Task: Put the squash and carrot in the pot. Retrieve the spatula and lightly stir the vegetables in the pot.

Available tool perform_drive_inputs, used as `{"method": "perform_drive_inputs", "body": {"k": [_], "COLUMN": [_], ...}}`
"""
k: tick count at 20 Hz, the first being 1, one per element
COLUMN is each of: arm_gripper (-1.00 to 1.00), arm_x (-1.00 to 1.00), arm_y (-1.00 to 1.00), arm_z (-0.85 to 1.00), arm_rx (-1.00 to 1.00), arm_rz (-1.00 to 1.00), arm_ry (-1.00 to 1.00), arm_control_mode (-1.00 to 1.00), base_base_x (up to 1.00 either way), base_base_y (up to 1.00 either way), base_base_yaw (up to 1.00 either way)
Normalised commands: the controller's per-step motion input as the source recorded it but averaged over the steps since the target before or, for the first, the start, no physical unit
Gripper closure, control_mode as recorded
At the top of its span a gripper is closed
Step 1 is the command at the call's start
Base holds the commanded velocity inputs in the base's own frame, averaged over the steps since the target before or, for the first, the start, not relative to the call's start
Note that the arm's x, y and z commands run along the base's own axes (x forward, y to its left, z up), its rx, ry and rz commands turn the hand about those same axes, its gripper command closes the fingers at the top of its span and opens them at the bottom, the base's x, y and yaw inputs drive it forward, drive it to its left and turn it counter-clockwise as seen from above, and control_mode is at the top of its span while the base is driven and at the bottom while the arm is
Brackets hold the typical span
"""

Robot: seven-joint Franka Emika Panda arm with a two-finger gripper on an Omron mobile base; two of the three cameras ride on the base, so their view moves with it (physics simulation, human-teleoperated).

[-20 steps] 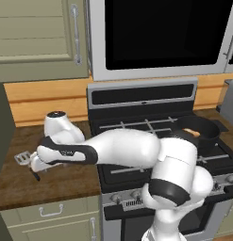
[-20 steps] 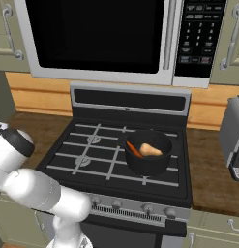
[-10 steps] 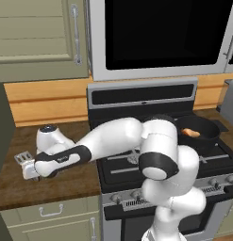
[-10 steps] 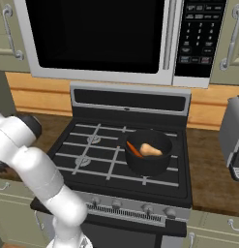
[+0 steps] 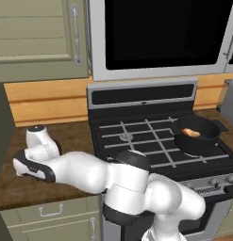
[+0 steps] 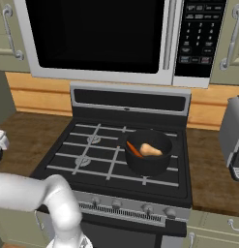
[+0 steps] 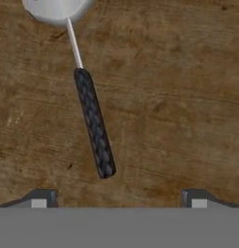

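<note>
Two vegetables in the pot, spatula still on the counter

The numbers on the microwave's keypad (image 6: pixel 197 34) can roughly be read; its smaller lettering is too small to make out. Since a second ago the white arm has folded lower over the brown wood-grain counter (image 5: pixel 75 136) left of the black gas stove (image 6: pixel 116 155), and its two-finger gripper (image 7: pixel 118 198) now hangs above the small spatula with a silver head and thin black textured handle (image 7: pixel 94 123). Its jaws stand wide apart, released, holding nothing; the handle's end lies between the dark fingertips (image 7: pixel 41 198) but short of them. The spatula lies flat on the wood. On the stove's right side sits the round black deep pot (image 6: pixel 147 152), holding the tan pear-shaped squash (image 6: pixel 151 149) and the thin orange carrot (image 6: pixel 134 148), side by side, unmoved.
</note>
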Motion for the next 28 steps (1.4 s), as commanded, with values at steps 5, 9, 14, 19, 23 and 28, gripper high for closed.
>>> {"method": "perform_drive_inputs", "body": {"k": [5,9,14,19,23,28], "arm_gripper": [-1.00,-1.00,-1.00,1.00,1.00,1.00], "arm_x": [0.25,0.28,0.18,0.02,0.00,0.00], "arm_y": [0.00,0.01,0.22,0.00,-0.27,-0.30], "arm_z": [-0.40,-0.58,-0.50,-0.50,-0.54,-0.34], "arm_rx": [0.00,-0.03,-0.04,-0.01,0.03,0.12], "arm_rz": [0.00,0.04,0.08,0.07,0.06,0.10], "arm_ry": [0.00,0.00,-0.02,-0.02,0.00,0.00], "arm_control_mode": [-1.00,-1.00,-1.00,-1.00,-1.00,-1.00], "base_base_x": [0.00,0.00,0.00,0.00,0.00,0.00], "base_base_y": [0.00,0.00,0.00,0.00,0.00,0.00], "base_base_yaw": [0.00,0.00,0.00,0.00,0.00,0.00]}}
